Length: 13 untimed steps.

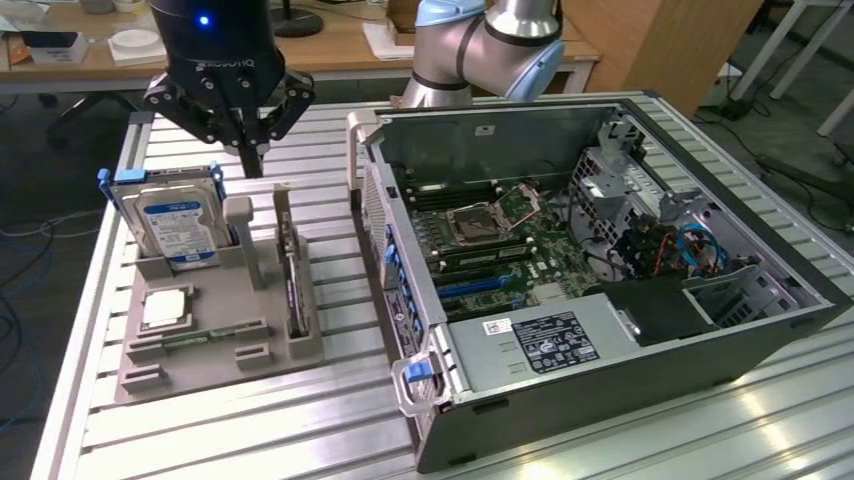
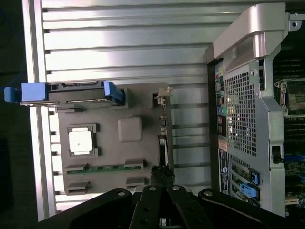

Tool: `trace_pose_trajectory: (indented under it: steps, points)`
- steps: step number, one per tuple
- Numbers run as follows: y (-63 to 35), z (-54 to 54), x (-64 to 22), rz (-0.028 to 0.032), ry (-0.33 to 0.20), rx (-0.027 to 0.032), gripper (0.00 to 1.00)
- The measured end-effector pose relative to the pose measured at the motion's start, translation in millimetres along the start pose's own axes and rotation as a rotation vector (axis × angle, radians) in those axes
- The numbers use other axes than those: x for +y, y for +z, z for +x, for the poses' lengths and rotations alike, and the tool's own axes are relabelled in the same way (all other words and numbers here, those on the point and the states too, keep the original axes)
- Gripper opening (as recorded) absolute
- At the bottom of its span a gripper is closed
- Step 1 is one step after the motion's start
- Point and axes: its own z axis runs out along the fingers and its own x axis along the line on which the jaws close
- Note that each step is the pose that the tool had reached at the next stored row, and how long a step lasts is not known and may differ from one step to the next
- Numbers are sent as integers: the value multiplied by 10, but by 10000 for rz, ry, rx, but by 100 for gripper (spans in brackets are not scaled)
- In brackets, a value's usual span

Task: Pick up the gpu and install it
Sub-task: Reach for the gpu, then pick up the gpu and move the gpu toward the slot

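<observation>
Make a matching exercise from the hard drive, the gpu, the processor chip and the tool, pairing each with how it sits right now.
Things:
1. hard drive
2. gpu
3. processor chip
4. tool

States:
A. lies flat in a square pocket of the grey holder
B. hangs shut above the holder
C. stands upright, with blue rails on its sides
D. stands on edge along the holder's side nearest the computer case

Pairs: 1-C, 2-D, 3-A, 4-B

One hard drive [image 1: 171, 222], one gpu [image 1: 292, 290], one processor chip [image 1: 164, 309], one loose RAM stick [image 1: 200, 338], one grey holder [image 1: 227, 378], one open computer case [image 1: 747, 345].
</observation>
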Motion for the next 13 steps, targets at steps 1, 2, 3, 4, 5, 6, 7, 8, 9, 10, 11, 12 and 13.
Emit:
trace_pose_trajectory:
  steps: [1,2,3,4,5,6,7,8,9,10,11,12,13]
  points:
    - [0,0,0,0,0,1,10]
    - [0,0,0,0,0,0,10]
    - [0,1,0,0,0,1,10]
    - [-1,1,0,1,1,1,10]
    - [-1,1,0,1,0,1,10]
    - [0,1,0,0,0,1,10]
    - [0,1,0,0,0,1,10]
    - [0,1,0,0,0,1,10]
    - [-1,1,0,1,0,1,10]
    - [-1,1,0,1,0,1,10]
    - [0,1,0,1,0,1,10]
    - [-1,1,0,1,0,1,10]
    - [-1,1,0,1,1,1,10]
